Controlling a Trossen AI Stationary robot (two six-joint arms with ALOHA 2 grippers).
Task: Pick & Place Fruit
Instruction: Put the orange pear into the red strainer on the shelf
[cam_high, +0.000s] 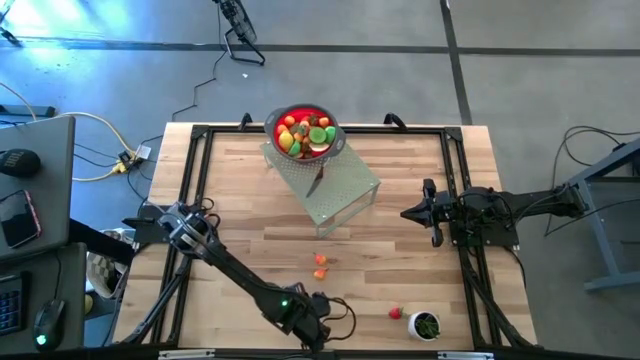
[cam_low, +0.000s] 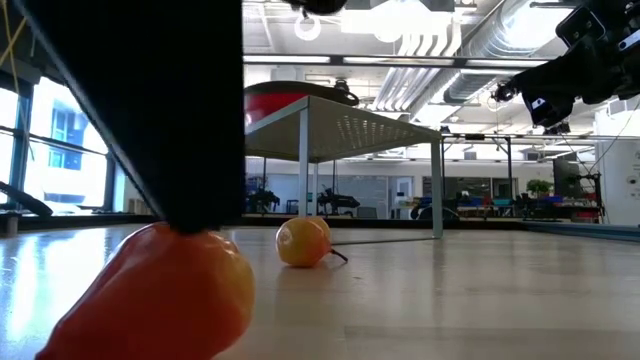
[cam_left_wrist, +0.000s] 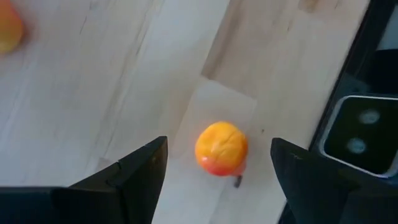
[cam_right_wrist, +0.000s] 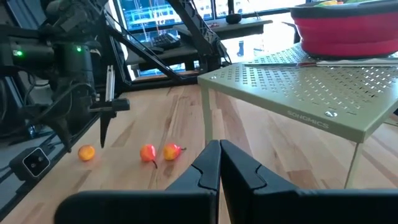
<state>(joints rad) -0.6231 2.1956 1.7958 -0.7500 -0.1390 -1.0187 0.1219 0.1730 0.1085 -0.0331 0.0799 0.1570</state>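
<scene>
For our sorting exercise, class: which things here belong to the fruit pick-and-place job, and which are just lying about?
Belongs to the job:
- orange fruit between the left gripper's open jaws
- two loose fruits
- red bowl of fruit

Just lying about:
- knife
- white cup
- perforated stand

knife (cam_high: 316, 182); perforated stand (cam_high: 345, 190); white cup (cam_high: 426, 326)

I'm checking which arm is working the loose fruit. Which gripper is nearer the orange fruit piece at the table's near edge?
Left. The left gripper hangs open right over the orange fruit piece, fingers either side. The right gripper waits shut beside the perforated stand, far off.
</scene>
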